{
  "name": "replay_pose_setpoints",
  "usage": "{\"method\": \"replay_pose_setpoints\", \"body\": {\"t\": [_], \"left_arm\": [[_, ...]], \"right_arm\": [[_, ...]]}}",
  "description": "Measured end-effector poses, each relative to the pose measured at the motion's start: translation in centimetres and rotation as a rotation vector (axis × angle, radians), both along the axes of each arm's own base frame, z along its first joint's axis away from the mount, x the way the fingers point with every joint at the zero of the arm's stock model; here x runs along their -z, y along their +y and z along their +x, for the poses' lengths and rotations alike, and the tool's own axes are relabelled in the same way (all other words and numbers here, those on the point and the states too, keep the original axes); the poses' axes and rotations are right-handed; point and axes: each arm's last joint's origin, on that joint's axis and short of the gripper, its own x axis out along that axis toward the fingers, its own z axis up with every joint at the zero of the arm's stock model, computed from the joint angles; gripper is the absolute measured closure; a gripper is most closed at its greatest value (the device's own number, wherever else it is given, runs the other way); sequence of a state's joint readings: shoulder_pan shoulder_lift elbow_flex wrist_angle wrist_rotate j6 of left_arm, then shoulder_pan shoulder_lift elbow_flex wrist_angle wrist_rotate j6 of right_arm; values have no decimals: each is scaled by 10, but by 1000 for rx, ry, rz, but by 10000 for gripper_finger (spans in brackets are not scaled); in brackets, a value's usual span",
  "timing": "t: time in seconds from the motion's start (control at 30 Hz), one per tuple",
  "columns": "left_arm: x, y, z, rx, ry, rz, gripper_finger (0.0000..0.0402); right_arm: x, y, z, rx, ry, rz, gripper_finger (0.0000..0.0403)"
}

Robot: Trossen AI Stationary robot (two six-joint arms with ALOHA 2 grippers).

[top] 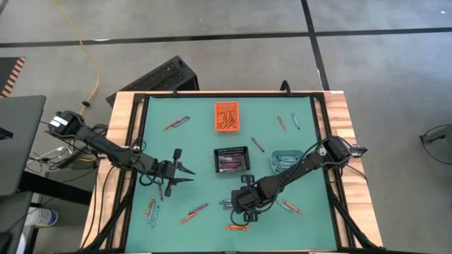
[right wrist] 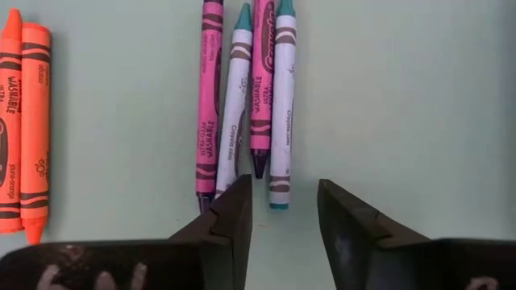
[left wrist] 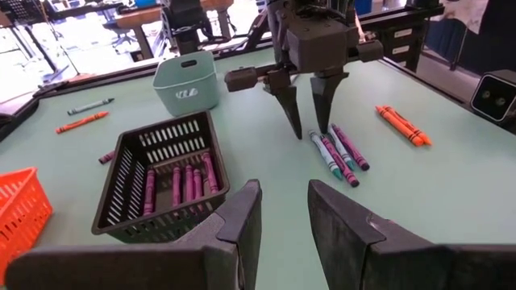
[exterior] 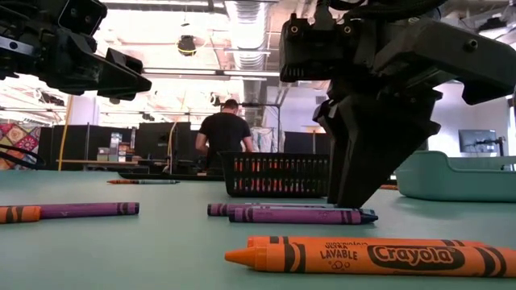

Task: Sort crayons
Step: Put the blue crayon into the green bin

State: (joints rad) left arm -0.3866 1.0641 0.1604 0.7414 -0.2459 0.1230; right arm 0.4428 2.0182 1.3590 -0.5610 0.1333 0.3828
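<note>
The right hand (top: 245,210) is held low over the green worktop (top: 198,152), near its front edge, with the fingers open and nothing between them. Just under it, a small group of crayons (right wrist: 246,97), purple and teal, is seen lying side by side on the worktop. Two orange crayons (right wrist: 22,121) lie a little apart from this group. The left hand (top: 185,175) is held above the worktop, to the left of the black bin (top: 232,160); its fingers are open and empty. Purple crayons are seen inside the black bin, orange ones in the orange bin (top: 227,116), and teal ones in the teal bin (top: 286,161). More crayons are scattered over the worktop.
</note>
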Motion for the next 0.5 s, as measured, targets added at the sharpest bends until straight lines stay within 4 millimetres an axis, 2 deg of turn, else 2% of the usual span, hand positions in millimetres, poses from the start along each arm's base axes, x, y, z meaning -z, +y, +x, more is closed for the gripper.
{"method": "replay_pose_setpoints", "body": {"t": [0.33,0.5], "left_arm": [[1,0,0,4,6,-3,308],[1,0,0,4,9,-1,308]], "right_arm": [[14,-1,-7,-5,-32,11,314],[14,-6,-6,-6,-31,4,362]]}}
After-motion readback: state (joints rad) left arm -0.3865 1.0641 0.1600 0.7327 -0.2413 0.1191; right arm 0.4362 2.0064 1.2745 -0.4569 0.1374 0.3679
